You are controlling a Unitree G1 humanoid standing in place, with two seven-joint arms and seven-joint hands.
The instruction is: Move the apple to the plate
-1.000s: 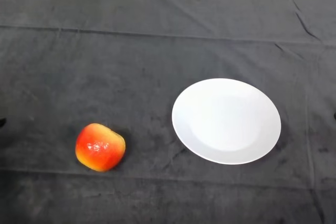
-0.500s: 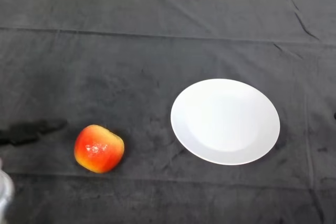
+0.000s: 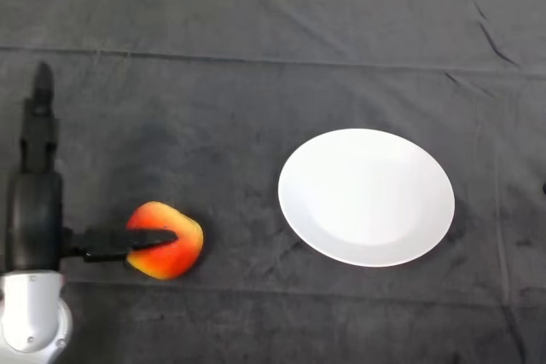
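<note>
A red and yellow apple (image 3: 175, 249) lies on the dark cloth at the lower left. A white plate (image 3: 367, 196) lies to its right, empty. My left hand (image 3: 34, 215) has come in at the left edge, just left of the apple. Its fingers (image 3: 39, 117) point straight away from me. Its thumb (image 3: 128, 240) reaches sideways across the near face of the apple and hides part of it. The hand is open and holds nothing.
The dark cloth (image 3: 256, 83) covers the whole table, with creases at the far right. The table's far edge runs along the top of the view.
My left arm has risen into view from the lower left. The hand now stands beside the apple with its thumb across it. The apple and plate have not moved.
</note>
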